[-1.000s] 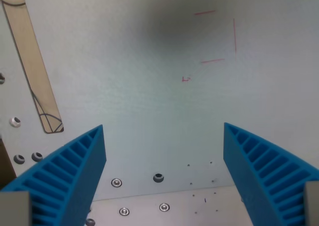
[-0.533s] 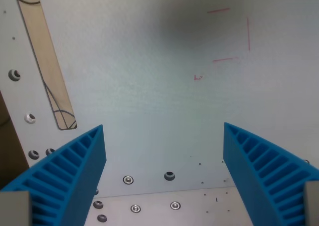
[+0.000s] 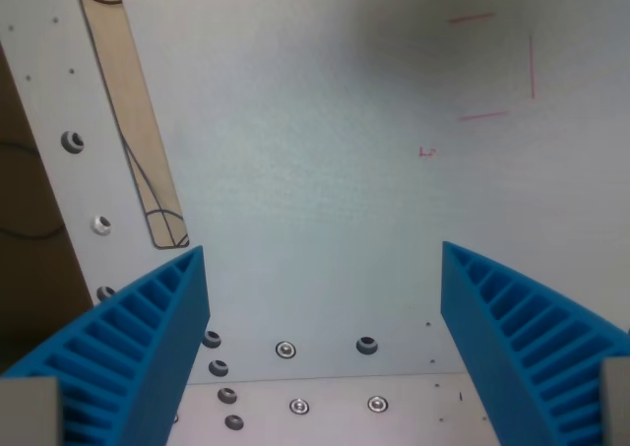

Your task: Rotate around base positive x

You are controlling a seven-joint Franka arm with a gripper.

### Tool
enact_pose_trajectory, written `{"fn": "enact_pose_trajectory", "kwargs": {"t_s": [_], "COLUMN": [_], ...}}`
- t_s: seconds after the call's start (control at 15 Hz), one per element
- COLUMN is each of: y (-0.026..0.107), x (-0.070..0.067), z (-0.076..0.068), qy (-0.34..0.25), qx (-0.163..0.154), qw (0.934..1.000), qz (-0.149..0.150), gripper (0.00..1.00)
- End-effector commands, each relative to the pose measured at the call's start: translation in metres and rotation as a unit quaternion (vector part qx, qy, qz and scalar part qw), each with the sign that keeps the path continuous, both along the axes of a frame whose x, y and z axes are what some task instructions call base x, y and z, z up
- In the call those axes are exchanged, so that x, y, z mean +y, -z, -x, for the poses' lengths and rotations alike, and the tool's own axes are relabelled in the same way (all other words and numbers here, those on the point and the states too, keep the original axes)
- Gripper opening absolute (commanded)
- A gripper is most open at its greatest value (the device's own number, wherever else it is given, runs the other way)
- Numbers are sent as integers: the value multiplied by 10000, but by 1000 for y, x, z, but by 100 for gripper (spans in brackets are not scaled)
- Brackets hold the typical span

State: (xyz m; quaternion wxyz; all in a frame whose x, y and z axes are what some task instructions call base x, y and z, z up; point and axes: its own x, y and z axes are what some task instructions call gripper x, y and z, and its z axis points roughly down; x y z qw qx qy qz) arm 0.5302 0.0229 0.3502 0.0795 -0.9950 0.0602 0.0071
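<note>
My gripper (image 3: 323, 313) is open and empty, its two blue ribbed fingers (image 3: 138, 352) standing wide apart at the bottom of the wrist view. It hovers over a pale grey-white table surface (image 3: 315, 170). Nothing lies between the fingers. Thin red pen lines (image 3: 502, 67) forming part of a square are drawn on the surface at the upper right, with a small red mark (image 3: 426, 152) below them.
A long tan wooden strip (image 3: 128, 111) runs diagonally at the upper left. Several screws and bolt holes (image 3: 285, 350) dot the plate near the bottom and left. A brown area (image 3: 25, 220) lies beyond the plate's left edge.
The whole scene has shifted to the wrist view's right, so the camera has moved. More of the brown area at the left shows now. The fingers stay equally wide apart.
</note>
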Motion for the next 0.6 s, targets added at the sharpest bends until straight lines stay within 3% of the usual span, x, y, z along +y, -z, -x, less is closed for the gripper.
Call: {"fn": "enact_pose_trajectory", "kwargs": {"t_s": [0.07, 0.6], "y": [-1, -1], "x": [-5, -5], "z": [2, 2], "qy": [-94, -93], "qx": [-8, -3], "qw": [9950, 9893], "qz": [-991, -1454], "gripper": [100, 100]}}
